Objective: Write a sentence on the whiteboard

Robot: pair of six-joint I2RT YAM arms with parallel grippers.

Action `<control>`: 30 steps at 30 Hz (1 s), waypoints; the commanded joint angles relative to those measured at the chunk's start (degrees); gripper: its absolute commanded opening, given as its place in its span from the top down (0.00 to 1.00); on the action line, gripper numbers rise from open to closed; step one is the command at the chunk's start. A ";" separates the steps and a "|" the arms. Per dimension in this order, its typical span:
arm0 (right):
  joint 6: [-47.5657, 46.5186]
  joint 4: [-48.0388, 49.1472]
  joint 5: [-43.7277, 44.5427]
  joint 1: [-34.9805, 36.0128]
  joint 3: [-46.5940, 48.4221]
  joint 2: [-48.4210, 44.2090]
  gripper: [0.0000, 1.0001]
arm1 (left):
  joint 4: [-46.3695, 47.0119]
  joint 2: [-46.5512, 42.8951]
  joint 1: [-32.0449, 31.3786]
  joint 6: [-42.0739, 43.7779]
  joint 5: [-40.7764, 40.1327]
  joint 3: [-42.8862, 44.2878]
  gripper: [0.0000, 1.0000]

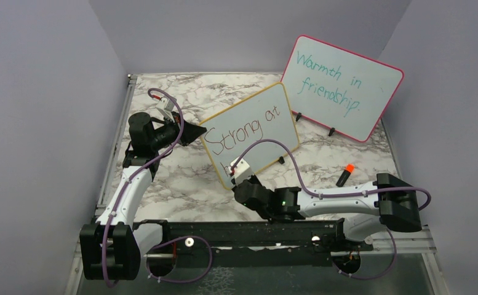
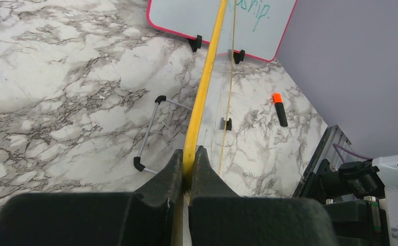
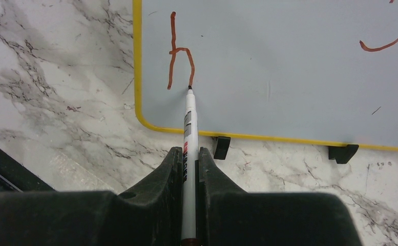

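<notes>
Right gripper (image 3: pixel 189 152) is clamped on a white marker (image 3: pixel 190 115), the barrel running out well past the fingers and the tip touching the whiteboard (image 3: pixel 289 61) at the foot of an "h". The left gripper (image 2: pixel 189 154) is pinched tight on the board's yellow frame at its left edge, steadying it. What worries me is that I'm pushing on a propped board held by one edge only. Too much pressure at this lower left corner could pivot it in the left jaws or skate its small black feet backward, and the stroke would wander. Too little pressure and the tip lifts off and the line breaks. With so much barrel sticking out, the marker could also creep in the jaws. From overhead, my right wrist and its cable hang across the lower part of the board, so brushing wet ink is a risk too. The sentence (image 1: pixel 239 128) reads "Strong at" in red-brown script slanting up across the top line, with the "h" opening a second line near the bottom-left corner, so I judge it roughly half written. The board stands tilted on the marble table (image 1: pixel 181 178), facing my arms. Behind it and to its right stands a pink-framed board (image 1: pixel 347 86) with teal writing. Right of the whiteboard, flat on the table, lies an orange-capped marker (image 1: pixel 344 175).
</notes>
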 commanded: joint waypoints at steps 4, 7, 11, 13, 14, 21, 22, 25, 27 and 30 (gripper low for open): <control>-1.34 1.61 1.05 0.10 -1.94 -4.08 0.99 | -3.97 0.97 0.55 4.85 -5.32 0.70 1.00; -2.21 2.67 2.35 0.10 -2.62 -5.13 0.99 | -3.97 1.00 0.55 4.77 -5.33 0.73 1.00; -2.92 3.30 2.73 -0.40 -3.48 -5.89 0.99 | -3.97 1.06 0.55 4.77 -5.32 0.69 1.00; -3.06 5.40 2.29 -0.77 -4.02 -6.20 0.99 | -3.97 1.10 0.55 4.77 -5.32 0.68 1.00; -3.31 6.12 1.84 -0.90 -4.33 -6.40 0.99 | -3.97 1.12 0.58 4.77 -5.36 0.71 1.00; -3.46 8.12 -0.42 -1.22 -4.36 -5.18 0.99 | -4.05 1.24 0.55 4.76 -5.30 0.80 1.00; -3.33 8.22 -0.27 -1.22 -4.39 -4.96 0.99 | -4.13 1.18 0.55 4.77 -5.29 0.77 1.00; -3.27 9.20 -0.08 -1.22 -4.68 -4.65 0.99 | -4.15 1.12 0.55 4.81 -5.32 0.83 1.00; -3.31 9.54 -0.22 -1.22 -4.51 -4.33 0.99 | -4.15 1.20 0.55 4.86 -5.31 0.80 1.00; -3.35 9.76 -0.38 -1.30 -4.25 -3.66 0.99 | -4.32 1.24 0.55 4.94 -5.34 0.92 1.00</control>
